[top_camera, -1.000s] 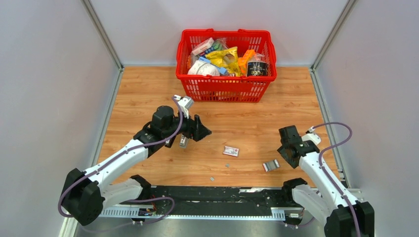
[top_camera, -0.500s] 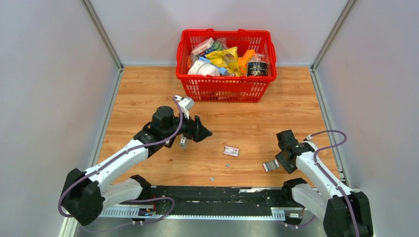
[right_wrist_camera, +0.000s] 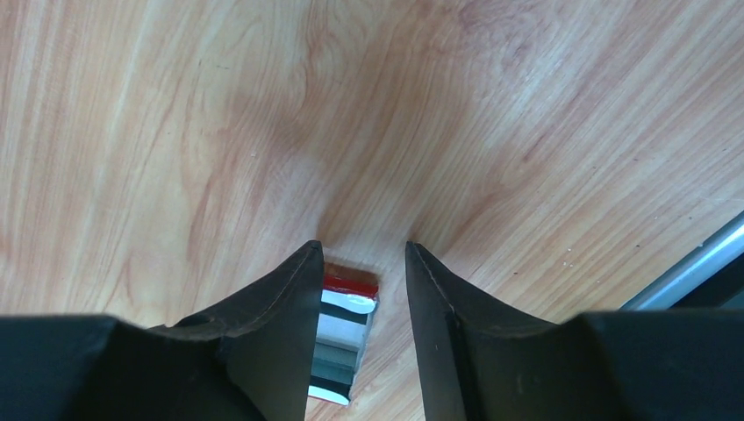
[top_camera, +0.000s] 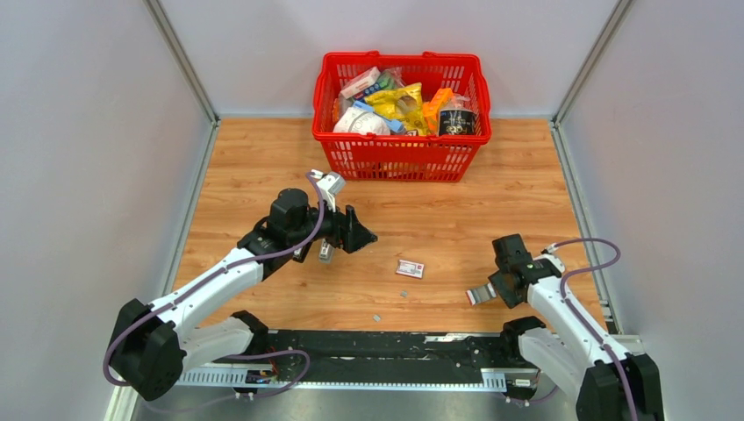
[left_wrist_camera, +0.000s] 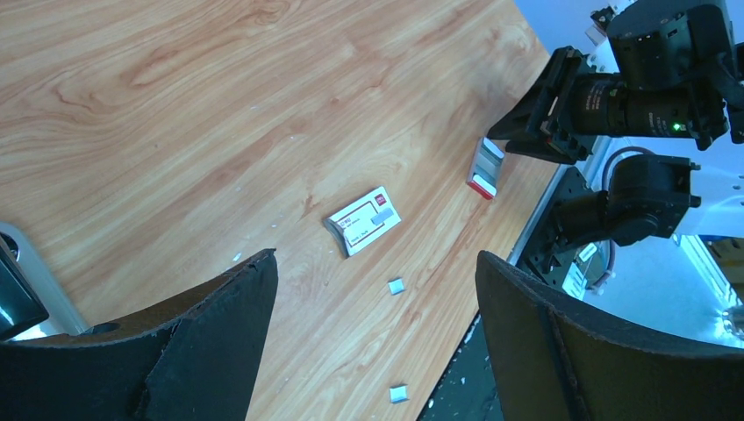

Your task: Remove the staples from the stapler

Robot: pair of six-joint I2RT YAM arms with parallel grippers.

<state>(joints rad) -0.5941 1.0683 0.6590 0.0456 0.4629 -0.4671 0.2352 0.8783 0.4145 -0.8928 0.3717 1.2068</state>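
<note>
Some staples: tiny flat silvery bits, loose on wood-grain worktop (top_camera: 456,210) near middle of near edge, near small white-and-red box (left_wrist_camera: 364,219), well apart from both sets of jaws. Left gripper (left_wrist_camera: 375,261) raised over worktop, black jaws wide apart, nothing between; small grey tool (top_camera: 325,252) under it. Right gripper (right_wrist_camera: 363,248) low by near right corner, jaws apart around small open box of silvery staples, red at one end, box close against one finger, gap at the other. Red plastic mesh basket (top_camera: 395,158) of packets at far edge.

Lab cell: grey panel walls (top_camera: 79,158)
</note>
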